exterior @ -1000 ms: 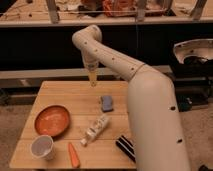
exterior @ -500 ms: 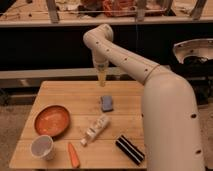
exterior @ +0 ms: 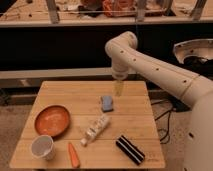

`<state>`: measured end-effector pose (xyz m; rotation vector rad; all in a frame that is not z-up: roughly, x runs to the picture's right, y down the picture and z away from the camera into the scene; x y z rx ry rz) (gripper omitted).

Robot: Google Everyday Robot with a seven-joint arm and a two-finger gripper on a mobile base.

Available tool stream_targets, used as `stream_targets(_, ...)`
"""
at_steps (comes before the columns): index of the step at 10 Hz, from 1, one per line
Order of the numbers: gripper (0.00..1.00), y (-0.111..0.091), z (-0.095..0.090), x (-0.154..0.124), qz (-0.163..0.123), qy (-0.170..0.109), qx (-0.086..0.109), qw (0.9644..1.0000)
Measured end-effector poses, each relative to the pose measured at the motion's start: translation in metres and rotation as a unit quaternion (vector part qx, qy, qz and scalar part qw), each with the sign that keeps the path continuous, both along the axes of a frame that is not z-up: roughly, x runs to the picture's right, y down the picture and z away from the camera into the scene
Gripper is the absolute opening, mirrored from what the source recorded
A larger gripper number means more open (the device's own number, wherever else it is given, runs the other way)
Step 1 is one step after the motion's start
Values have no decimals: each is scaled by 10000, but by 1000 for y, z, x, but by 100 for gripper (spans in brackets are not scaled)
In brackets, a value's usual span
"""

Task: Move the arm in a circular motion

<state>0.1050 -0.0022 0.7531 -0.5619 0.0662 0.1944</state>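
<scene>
The arm (exterior: 150, 62) is seen reaching in from the right edge of the view, bent at a rounded joint so that its last link points straight down, and the tool (exterior: 119, 89) hangs over the far edge of the bench (exterior: 140, 115), right of the middle. Nothing is held; whether the tool is apart or together cannot be told. Any circular sweep would be made above the bench's things, which lie toward the near side: the blue sponge (exterior: 107, 103) farthest back, then the bottle (exterior: 96, 129), bowl (exterior: 52, 120), cup (exterior: 42, 147), carrot (exterior: 73, 154) and striped block (exterior: 130, 149). The arm's base is cut off at the right.
</scene>
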Motion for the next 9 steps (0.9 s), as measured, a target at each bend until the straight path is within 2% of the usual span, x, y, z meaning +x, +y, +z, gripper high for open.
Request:
stream_targets(3,80,35,-26,34,379,176,-3,9991)
stream_targets(4,80,50,-36,37,488,207,-21,9986)
stream_targets(6,80,75,-54,32,570,190,-48,9982)
stream_targets(7,80,88,-62,21,638,74,-73,9979)
stream_targets(9,80,109,-77,3,665,9,-101,9977)
